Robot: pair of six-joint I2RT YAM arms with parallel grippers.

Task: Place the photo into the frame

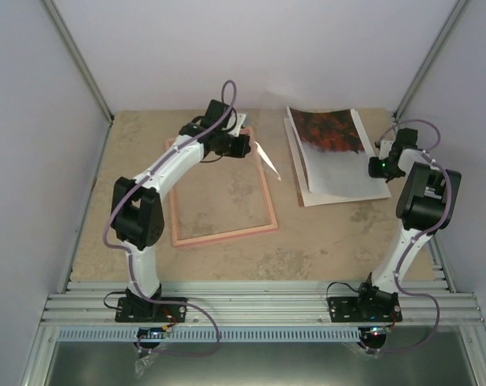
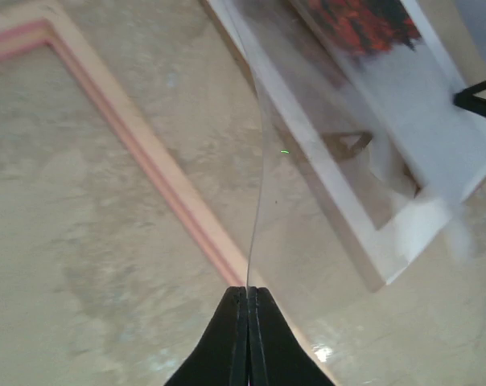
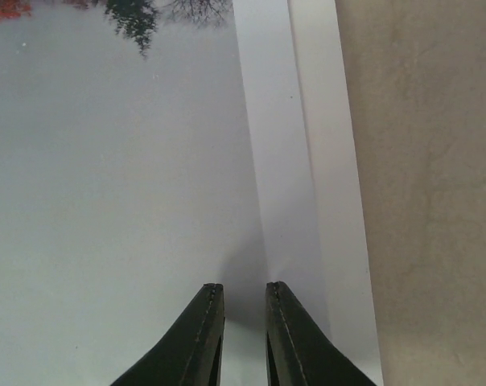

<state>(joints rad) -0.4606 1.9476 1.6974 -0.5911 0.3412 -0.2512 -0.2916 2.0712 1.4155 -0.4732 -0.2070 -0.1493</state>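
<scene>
The pink frame [image 1: 219, 201] lies flat on the table at left centre, and its bar shows in the left wrist view [image 2: 146, 153]. My left gripper [image 1: 245, 148] is over the frame's far right corner. It is shut [image 2: 249, 291] on the edge of a thin clear sheet [image 2: 259, 161] that stands up from the jaws. The photo [image 1: 331, 133], red-orange under grey sky, lies face up at the back right on a white sheet [image 1: 339, 191]. My right gripper [image 1: 381, 167] hovers over the photo's grey right part [image 3: 106, 161]. It is open [image 3: 245, 291] by a narrow gap and holds nothing.
A white-edged board with a brown inside [image 2: 364, 201] lies under the photo, seen through the clear sheet. Bare stone-patterned table [image 1: 339, 233] lies between frame and photo. Grey walls close the back and sides. A metal rail [image 1: 251, 305] runs along the near edge.
</scene>
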